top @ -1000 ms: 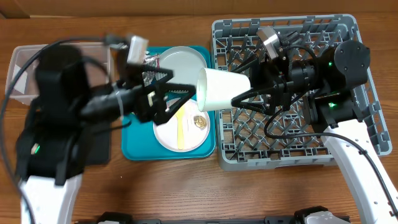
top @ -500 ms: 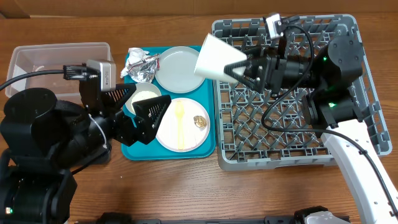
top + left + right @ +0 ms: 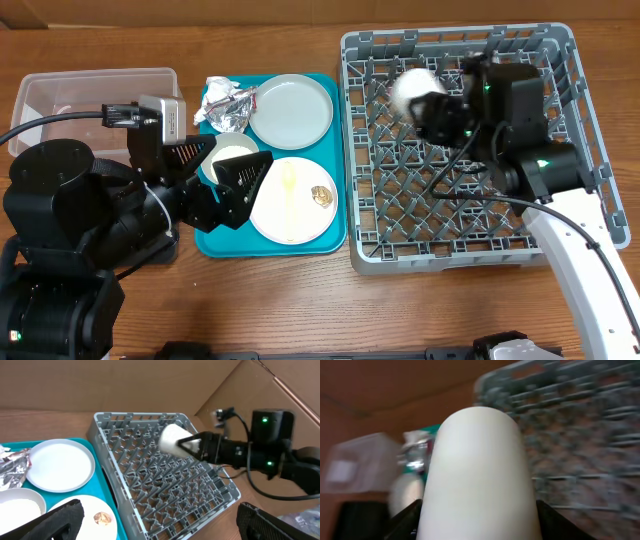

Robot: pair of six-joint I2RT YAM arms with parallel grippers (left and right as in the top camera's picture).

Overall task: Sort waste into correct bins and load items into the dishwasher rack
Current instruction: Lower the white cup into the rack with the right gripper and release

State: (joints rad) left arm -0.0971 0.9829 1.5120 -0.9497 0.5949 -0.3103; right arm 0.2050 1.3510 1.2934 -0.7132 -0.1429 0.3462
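- White cup [image 3: 413,88] is pinched at its bottom end by the right gripper [image 3: 443,108]. It's lying on its side over the far-left part of the dishwasher rack [image 3: 450,262]. Can't tell if it's touching the pegs or hanging just above them.
- Biggest worry imo is that it's sideways, not mouth-down. Let go like that and it'd probably flop between the pegs and roll, or wedge in crooked.
- The overhead and right wrist shots are smeared around the cup, so I'd guess the arm's going quick. A fast dip could clip the rim on a peg and twist the cup out of the pinch.
- Left gripper [image 3: 243,152] hangs over the left side of the teal tray [image 3: 335,240] with its jaws spread wide, holding nothing. It's right above the small bowl [image 3: 20,507]. A careless drop could tip the bowl and scatter the white stuff inside (rice, I think).
- Rack: nothing sitting in it that I can see.
- Teal tray: crumpled foil wrapper [image 3: 228,105] far-left and a bare pale grey plate [image 3: 290,110] far-right. The whitish plate [image 3: 270,215] is near-right, carrying a yellow utensil [image 3: 290,195] and a brown morsel [image 3: 320,195].
- Clear tub [image 3: 60,95] sits far left on the table [image 3: 300,310]. Can't make out anything in it.
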